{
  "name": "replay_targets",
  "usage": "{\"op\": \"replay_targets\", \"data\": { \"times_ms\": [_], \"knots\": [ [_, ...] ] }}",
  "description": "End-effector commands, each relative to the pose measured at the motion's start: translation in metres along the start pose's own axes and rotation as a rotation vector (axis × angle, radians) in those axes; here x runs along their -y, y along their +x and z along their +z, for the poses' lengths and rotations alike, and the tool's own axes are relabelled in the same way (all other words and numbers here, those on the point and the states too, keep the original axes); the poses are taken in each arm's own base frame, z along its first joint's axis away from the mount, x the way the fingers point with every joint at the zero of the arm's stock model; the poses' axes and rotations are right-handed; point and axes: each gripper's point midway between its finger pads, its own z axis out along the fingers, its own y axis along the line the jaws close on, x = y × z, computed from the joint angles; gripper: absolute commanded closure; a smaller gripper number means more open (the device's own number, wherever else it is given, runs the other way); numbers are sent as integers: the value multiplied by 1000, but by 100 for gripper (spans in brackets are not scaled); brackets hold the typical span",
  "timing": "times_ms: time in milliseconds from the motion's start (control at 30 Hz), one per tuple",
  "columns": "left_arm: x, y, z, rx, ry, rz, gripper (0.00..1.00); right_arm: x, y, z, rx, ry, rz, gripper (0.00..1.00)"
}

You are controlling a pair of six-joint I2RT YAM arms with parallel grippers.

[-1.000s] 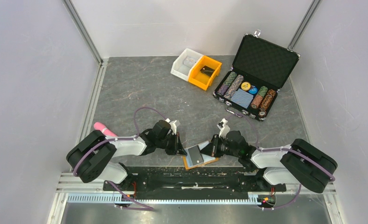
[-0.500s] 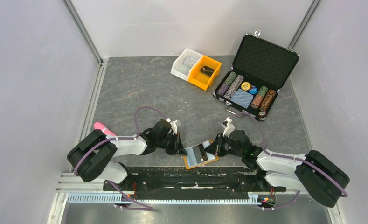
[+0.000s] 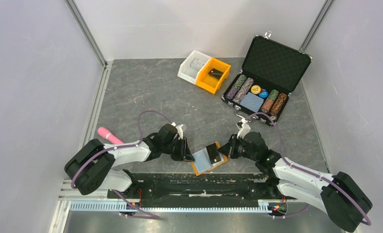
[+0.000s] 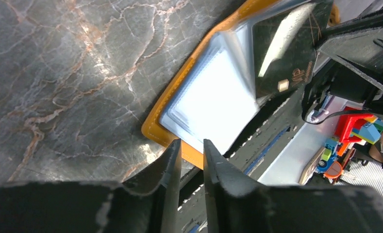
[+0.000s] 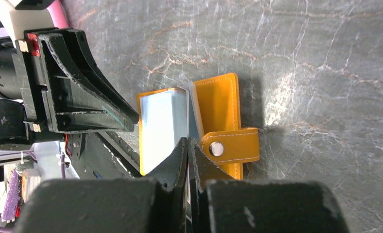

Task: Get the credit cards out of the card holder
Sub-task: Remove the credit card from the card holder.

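One card [image 4: 281, 48] pinched by my right gripper [image 5: 187, 143]; left gripper [image 4: 191, 153] grip unclear, so the card holder [image 5: 223, 107] may drag.

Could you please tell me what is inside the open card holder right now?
Inside the card holder are light blue panels and one dark card, pinched by the right gripper and tilted up. Any cards beneath the panels are hidden.

The flat orange-tan folding card holder [image 3: 204, 162] has light blue inner panels and a glossy black card [image 4: 281, 53], on the dark grey marble-patterned table [image 3: 145, 97] with rusty veins, a pink cylinder [image 3: 109, 135] at nine o'clock.
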Motion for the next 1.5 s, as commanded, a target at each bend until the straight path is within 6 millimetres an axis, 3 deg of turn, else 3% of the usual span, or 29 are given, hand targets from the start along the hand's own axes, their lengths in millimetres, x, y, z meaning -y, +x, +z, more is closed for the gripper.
{"op": "replay_targets", "data": {
  "times_ms": [0, 167, 333, 800, 1200, 1467],
  "knots": [
    [30, -19, -12, 54, 63, 41, 66, -19, -27, -5, 67, -42, -40, 100],
    [57, -32, -26, 93, 136, 64, 50, -34, -34, -10, 84, -91, -23, 100],
    [77, -40, -37, 142, 210, 87, 42, -42, -40, -14, 109, -121, 2, 100],
    [89, -45, -31, 199, 329, 80, 37, -64, -35, -20, 124, -287, 122, 100],
    [112, -52, -46, 279, 468, 68, 32, -88, -43, -39, 191, -461, 200, 100],
    [125, -51, -51, 289, 562, 39, 34, -92, -41, -45, 193, -508, 237, 100]
  ]
}}
